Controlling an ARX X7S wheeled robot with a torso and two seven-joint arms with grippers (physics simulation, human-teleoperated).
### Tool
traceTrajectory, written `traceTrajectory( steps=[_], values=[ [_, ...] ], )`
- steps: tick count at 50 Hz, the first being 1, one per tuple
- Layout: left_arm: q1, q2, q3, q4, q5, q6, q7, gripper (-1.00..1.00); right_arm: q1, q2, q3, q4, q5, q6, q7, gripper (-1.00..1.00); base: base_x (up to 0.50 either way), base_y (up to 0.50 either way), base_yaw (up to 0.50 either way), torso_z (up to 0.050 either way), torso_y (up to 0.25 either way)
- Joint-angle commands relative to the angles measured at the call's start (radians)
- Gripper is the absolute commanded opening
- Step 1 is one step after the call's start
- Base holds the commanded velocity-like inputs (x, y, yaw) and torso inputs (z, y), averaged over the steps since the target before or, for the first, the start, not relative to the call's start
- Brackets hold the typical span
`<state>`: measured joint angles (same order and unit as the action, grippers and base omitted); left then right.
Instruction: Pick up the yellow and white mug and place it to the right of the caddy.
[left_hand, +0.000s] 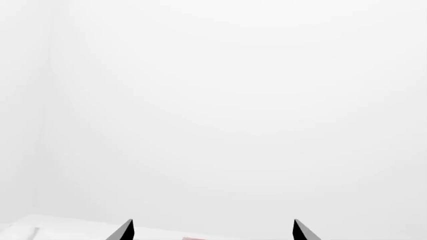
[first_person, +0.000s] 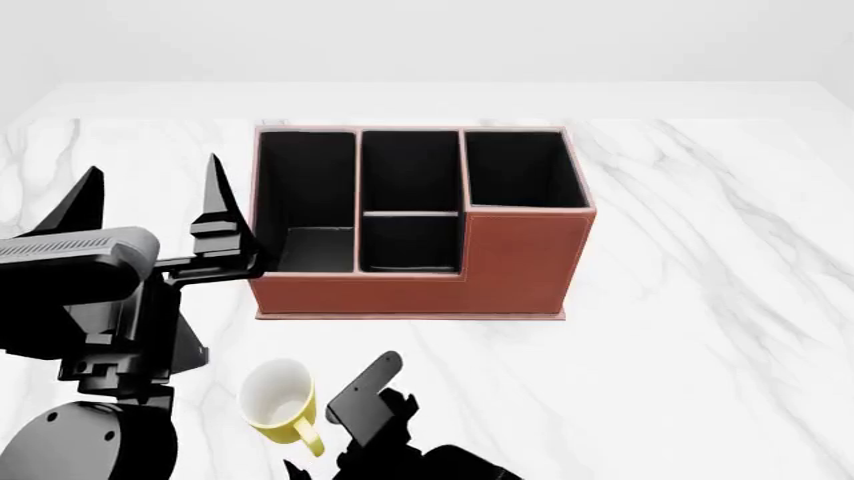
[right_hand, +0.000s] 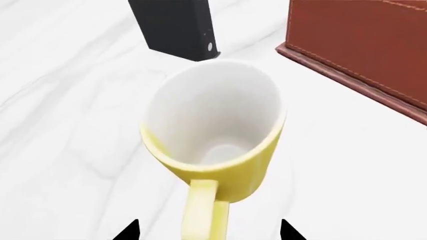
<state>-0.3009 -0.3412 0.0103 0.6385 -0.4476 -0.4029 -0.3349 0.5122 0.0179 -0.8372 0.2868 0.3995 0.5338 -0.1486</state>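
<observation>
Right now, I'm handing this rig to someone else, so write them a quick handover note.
Left pincer: open, empty, raised beside the caddy's left end.
Right pincer: open, tips either side of the mug's handle, not gripping.
Yellow and white mug: upright on the marble table, in front of the caddy's left half, handle toward the robot.
Caddy: mid-table, compartments look empty.
Done: right arm lined up on the mug.
Left: close on the mug, lift it, set it down on the table to the right of the caddy.
</observation>
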Motion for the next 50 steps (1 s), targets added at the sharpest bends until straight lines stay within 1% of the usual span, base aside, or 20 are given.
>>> traceTrajectory(
  steps=[1, 13, 25, 26, 34, 50],
  values=[
    [0.000, -0.004, 0.001, 0.005, -0.006, -0.003, -0.005, 1.00, 0.039, -0.010, -0.038, 0.086, 0.059, -0.025, 0.009, 1.00, 0.00, 0.00, 0.00, 0.000, 0.000],
    [-0.002, -0.007, -0.004, 0.002, -0.024, -0.005, -0.005, 1.00, 0.100, -0.013, -0.125, 0.197, 0.167, -0.097, 0.027, 1.00, 0.00, 0.00, 0.00, 0.000, 0.000],
    [-0.003, -0.010, -0.001, 0.003, -0.028, -0.005, -0.009, 1.00, 0.140, -0.012, -0.205, 0.252, 0.262, -0.140, 0.045, 1.00, 0.00, 0.00, 0.00, 0.000, 0.000],
    [-0.003, -0.010, 0.000, 0.001, -0.027, -0.003, -0.008, 1.00, 0.142, -0.012, -0.211, 0.254, 0.267, -0.144, 0.046, -1.00, 0.00, 0.00, 0.00, 0.000, 0.000],
    [-0.004, -0.013, 0.000, 0.001, -0.030, -0.003, -0.011, 1.00, 0.151, -0.003, -0.244, 0.236, 0.291, -0.146, 0.067, -1.00, 0.00, 0.00, 0.00, 0.000, 0.000],
    [-0.004, -0.018, 0.003, 0.002, -0.033, 0.002, -0.014, 1.00, 0.154, 0.032, -0.260, 0.143, 0.316, -0.137, 0.112, -1.00, 0.00, 0.00, 0.00, 0.000, 0.000]
  ],
)
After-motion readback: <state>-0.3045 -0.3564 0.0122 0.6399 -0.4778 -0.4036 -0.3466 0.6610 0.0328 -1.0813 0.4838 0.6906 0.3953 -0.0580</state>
